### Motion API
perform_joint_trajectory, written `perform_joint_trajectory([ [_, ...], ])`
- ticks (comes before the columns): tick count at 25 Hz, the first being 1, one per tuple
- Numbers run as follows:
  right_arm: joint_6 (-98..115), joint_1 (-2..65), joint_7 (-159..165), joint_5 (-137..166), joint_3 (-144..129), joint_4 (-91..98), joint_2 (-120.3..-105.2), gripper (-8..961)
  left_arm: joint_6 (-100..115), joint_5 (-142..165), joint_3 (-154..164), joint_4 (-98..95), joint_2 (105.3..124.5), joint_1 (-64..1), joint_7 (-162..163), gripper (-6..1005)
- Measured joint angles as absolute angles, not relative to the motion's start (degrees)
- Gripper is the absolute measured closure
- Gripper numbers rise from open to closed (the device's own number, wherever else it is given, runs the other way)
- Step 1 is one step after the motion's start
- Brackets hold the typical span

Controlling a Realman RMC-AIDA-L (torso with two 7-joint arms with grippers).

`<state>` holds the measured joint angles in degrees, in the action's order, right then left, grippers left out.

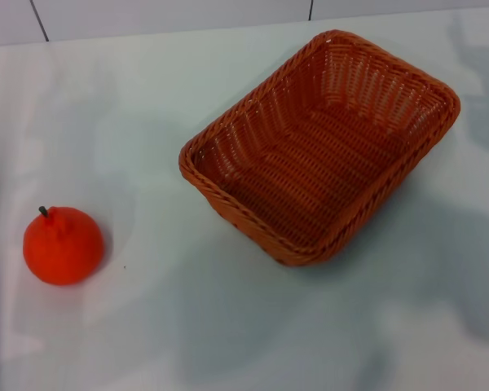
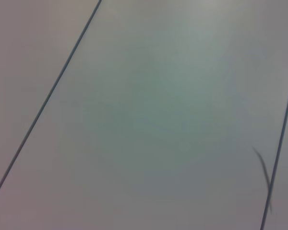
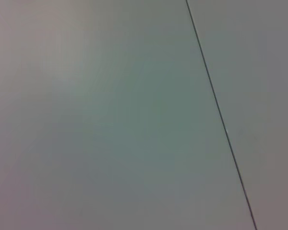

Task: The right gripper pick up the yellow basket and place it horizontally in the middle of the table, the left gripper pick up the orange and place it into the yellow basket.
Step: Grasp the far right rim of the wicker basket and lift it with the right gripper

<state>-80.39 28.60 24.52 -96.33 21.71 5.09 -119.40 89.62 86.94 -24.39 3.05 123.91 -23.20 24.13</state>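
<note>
The orange-brown woven basket (image 1: 322, 147) stands empty on the white table (image 1: 228, 326), right of centre and turned at a slant, one corner pointing to the far right. The orange (image 1: 63, 244), with a short dark stem, sits on the table at the near left, well apart from the basket. Neither gripper shows in the head view. The left and right wrist views show only pale panelled surfaces with thin dark seams, no fingers and no task object.
The table's far edge meets a pale panelled wall (image 1: 171, 16) at the top of the head view. Soft shadows fall on the table at the right and near side. Bare table lies between the orange and the basket.
</note>
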Motion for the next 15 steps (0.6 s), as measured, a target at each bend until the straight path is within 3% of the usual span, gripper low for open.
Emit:
perform_joint_trajectory([
  [9, -79.45, 28.67, 25.48, -96.27, 21.49, 4.82, -119.33, 84, 89.70, 86.81, -24.44, 3.14, 124.01, -23.14, 24.17, 340],
  [13, -77.21, 29.14, 32.48, -94.23, 17.45, 6.16, -118.59, 84, 89.73, 86.79, -24.44, 3.17, 124.02, -23.12, 24.18, 344],
  [15, -74.52, 29.97, 39.26, -91.80, 12.56, 9.30, -117.52, 85, 89.60, 86.76, -24.47, 3.17, 124.02, -23.11, 24.18, 345],
])
